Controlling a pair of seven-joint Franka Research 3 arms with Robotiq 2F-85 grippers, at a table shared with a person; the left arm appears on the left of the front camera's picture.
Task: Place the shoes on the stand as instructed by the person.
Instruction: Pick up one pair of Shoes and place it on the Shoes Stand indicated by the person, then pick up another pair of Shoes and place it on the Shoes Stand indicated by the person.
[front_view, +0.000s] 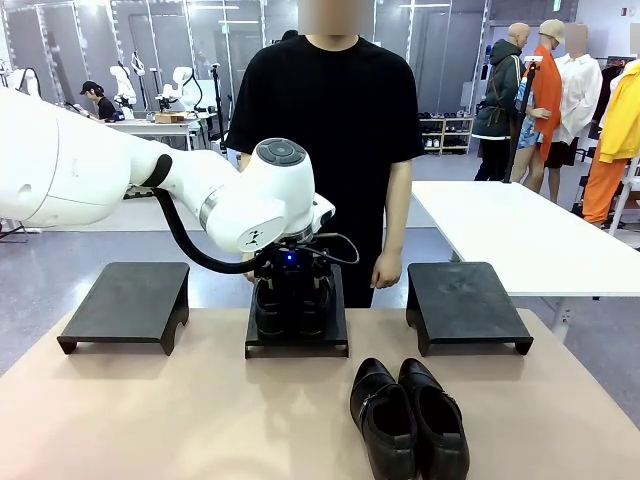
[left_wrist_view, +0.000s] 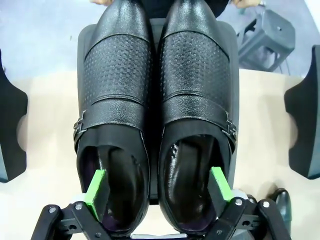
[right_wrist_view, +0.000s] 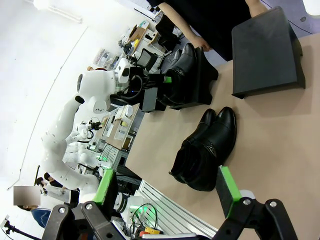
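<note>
Shoes: one pair (front_view: 292, 305) sits side by side on the middle stand (front_view: 297, 346), centre of the front view. Second pair (front_view: 408, 420) lies on the bare table (front_view: 150, 420), lower right of centre.

Left gripper (left_wrist_view: 157, 175): released, jaws spread wide, one green pad (left_wrist_view: 95, 187) down in each shoe's opening, clamping nothing. Right gripper (right_wrist_view: 165, 174): open, empty, well apart from the second pair.

Judgement: glossy leather, likely slippery outside; uppers stiff, collars give slightly. Best hold: pinch the two adjoining inner walls at the heel openings, lifting both shoes together.

The flat black left stand (front_view: 125, 295) and the right stand (front_view: 462, 295) are bare on top. The white left arm (front_view: 150, 170) and a shiny black leather shoe pair (front_view: 292, 305) block the middle stand (front_view: 297, 348).
</note>
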